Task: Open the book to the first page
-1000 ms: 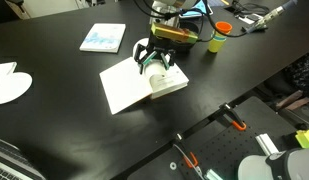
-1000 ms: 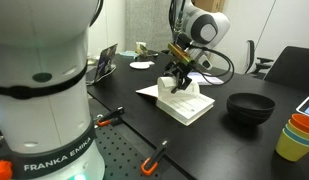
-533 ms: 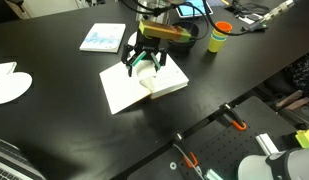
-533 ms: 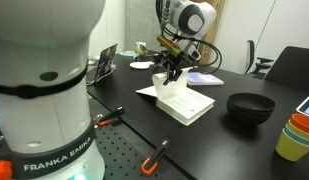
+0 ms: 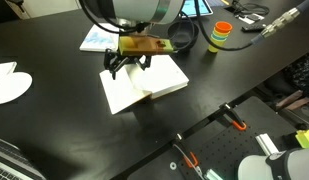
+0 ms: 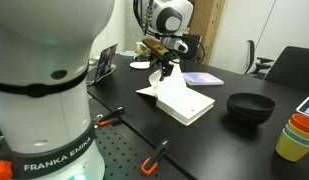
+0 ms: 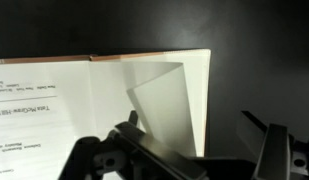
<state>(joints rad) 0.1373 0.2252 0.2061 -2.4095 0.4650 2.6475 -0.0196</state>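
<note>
The book (image 5: pixel 164 80) lies open on the black table and shows white pages; it also shows in the other exterior view (image 6: pixel 189 103). In the wrist view a printed left-hand page (image 7: pixel 49 110) lies flat. A plain white leaf (image 7: pixel 164 100) stands curled up from the right-hand side. My gripper (image 5: pixel 125 66) hovers over the book's left half, fingers spread. In the wrist view the gripper (image 7: pixel 194 128) is open, and the raised leaf stands just beside its left finger. I cannot tell whether they touch. The tan-orange cover shows only at its edge.
A light-blue booklet (image 5: pixel 102 38) lies behind the book. A round white disc (image 5: pixel 9 85) sits at the far left. A black bowl (image 6: pixel 250 107) and stacked coloured cups (image 6: pixel 296 135) stand to one side. Orange clamps (image 5: pixel 234 122) line the table's front edge.
My gripper has swept across the open book from its right half towards its left half. A white leaf was already up and still stands curled.
</note>
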